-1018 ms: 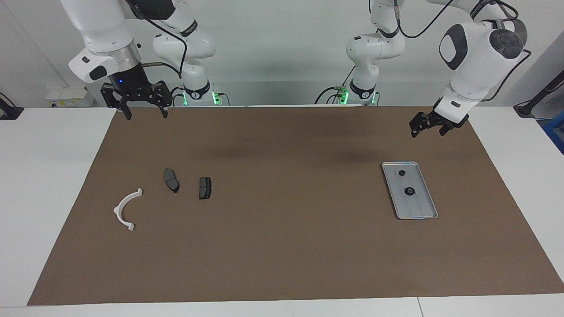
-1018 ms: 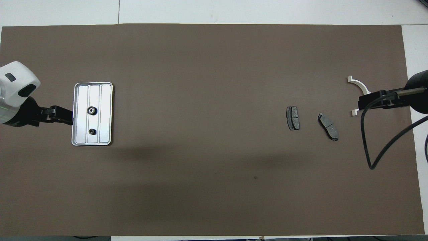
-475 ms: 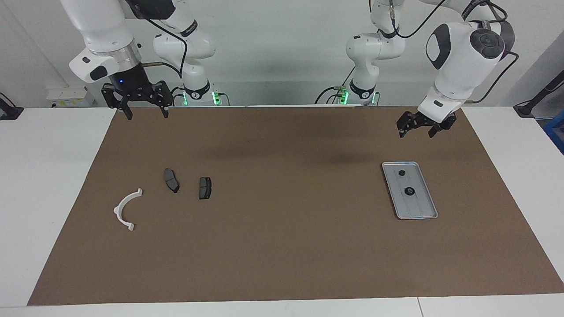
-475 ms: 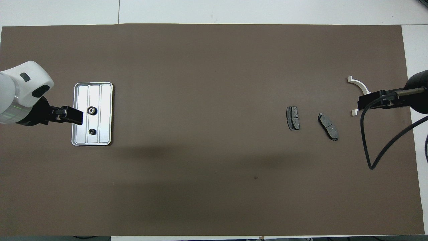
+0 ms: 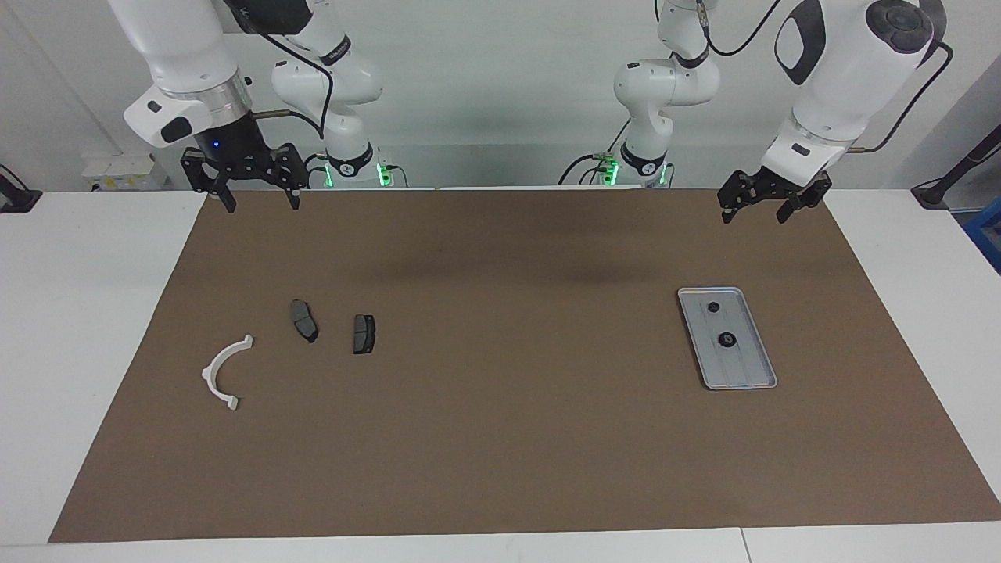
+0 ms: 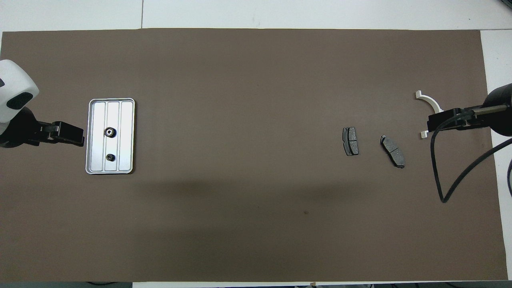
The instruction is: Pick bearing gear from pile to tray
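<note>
Ribbed metal tray (image 5: 752,374) w/ 2 round toothed gears (image 5: 726,339).

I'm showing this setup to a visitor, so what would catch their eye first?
Probably the silver tray toward the left arm's end of the brown mat, with two small black gears lying in it. Next, the white plastic arc and two dark brake pads toward the right arm's end.

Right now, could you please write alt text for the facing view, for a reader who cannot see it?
Two small black gears lie in a silver tray on a brown mat, toward the left arm's end of the table. Two dark brake pads and a white plastic arc lie toward the right arm's end. The left gripper and the right gripper hang open and empty above the mat's edge nearest the robots.
</note>
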You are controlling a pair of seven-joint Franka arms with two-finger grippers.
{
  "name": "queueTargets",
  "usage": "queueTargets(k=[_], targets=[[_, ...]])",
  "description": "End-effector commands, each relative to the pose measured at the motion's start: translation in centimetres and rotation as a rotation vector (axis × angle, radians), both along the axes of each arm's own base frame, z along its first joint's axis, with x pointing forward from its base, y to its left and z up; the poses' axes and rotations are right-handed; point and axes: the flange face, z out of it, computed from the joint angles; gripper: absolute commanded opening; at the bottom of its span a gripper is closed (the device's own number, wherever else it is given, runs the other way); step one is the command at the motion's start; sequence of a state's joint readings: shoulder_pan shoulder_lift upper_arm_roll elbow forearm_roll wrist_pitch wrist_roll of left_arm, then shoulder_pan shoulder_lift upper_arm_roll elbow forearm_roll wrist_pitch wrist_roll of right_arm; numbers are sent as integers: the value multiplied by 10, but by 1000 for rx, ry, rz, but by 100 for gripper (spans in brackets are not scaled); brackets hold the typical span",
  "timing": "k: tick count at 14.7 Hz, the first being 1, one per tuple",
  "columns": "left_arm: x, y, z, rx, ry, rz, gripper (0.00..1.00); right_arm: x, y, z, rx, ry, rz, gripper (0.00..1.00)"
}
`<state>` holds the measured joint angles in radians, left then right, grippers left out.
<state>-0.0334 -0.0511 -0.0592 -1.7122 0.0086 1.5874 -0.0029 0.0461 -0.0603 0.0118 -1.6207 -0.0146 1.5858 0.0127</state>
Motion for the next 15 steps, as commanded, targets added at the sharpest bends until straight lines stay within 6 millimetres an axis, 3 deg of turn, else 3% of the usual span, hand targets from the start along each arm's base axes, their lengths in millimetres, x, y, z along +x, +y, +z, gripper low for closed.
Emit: queueTargets(k=[1, 15], targets=[[-4, -1, 6, -11, 4, -11, 100, -2, 1, 3, 21, -1, -14, 100], [-4, 2, 8, -12, -4, 5, 100, -3, 1, 4, 21, -3, -14, 100]])
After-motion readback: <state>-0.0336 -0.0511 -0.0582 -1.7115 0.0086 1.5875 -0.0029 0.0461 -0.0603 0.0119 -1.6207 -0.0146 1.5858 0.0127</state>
